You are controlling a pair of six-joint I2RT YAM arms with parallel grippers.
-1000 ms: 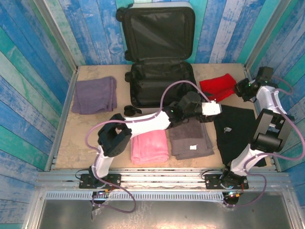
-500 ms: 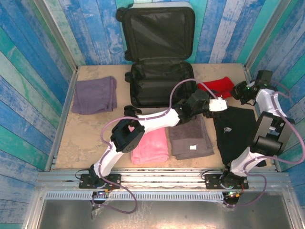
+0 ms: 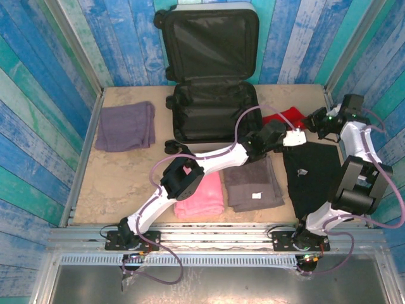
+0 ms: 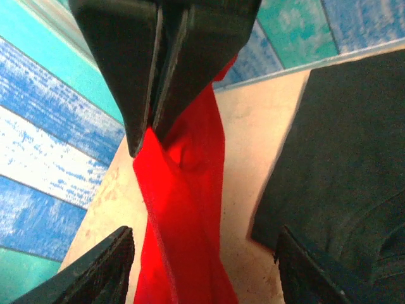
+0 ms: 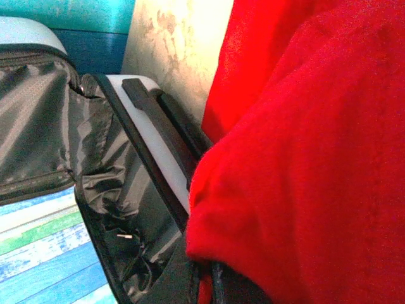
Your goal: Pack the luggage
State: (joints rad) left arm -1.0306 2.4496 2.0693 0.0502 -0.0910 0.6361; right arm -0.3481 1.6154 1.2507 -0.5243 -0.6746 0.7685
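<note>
Shows the right gripper [image 4: 152,136] pinching one end of the red cloth [image 4: 183,209], its length running from that pinch in between the spread jaws of the left gripper [image 4: 204,233], with the open luggage [image 3: 209,107] just behind the left jaws, nearer that arm.

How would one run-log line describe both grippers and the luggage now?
right gripper: shut on red cloth | left gripper: open, fingers either side of red cloth | luggage: lid open
</note>
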